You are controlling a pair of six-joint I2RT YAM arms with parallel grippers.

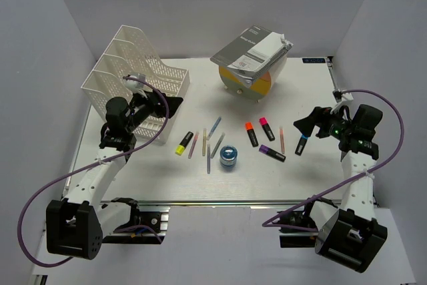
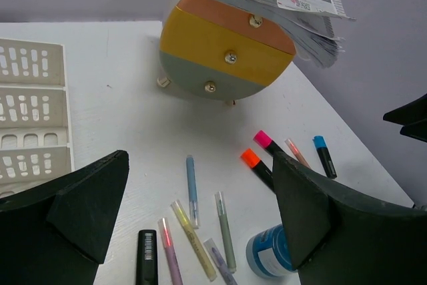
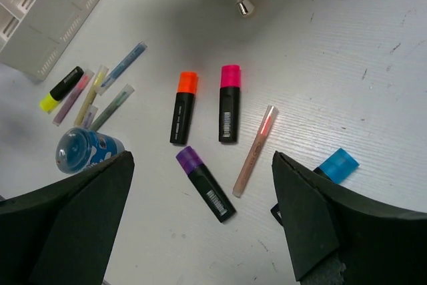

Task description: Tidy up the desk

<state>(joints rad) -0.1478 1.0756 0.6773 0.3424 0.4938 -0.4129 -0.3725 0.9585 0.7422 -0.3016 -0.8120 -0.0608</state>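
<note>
— Our left gripper [image 2: 200, 157] fills the near edge of its own view, jaws spread wide with nothing between them. Why do we hold it raised like that?
— We think it's so the camera can look over the clutter. Thin pens [image 2: 192, 190] and a small blue tub [image 2: 270, 251] lie right below it on the desk [image 1: 313, 85].
— And our right gripper [image 3: 202, 157]?
— Same pose, released and empty. It hovers above the orange highlighter [image 3: 182, 107], the pink highlighter [image 3: 229, 103] and the purple highlighter [image 3: 205, 183], with the blue highlighter [image 3: 337, 165] just beside one finger.
— Where is the desk in all this?
— It's the white top running from the front rail to the far wall, and everything loose lies in its middle. The mesh rack [image 1: 133, 75] sits rear left and the round drawer unit [image 2: 223, 55] rear centre, with booklets [image 1: 257, 48] stacked on top.
— So nothing is sorted yet?
— We judge not. The highlighters lie nearest our right arm, so that side seems the natural place to start.
</note>
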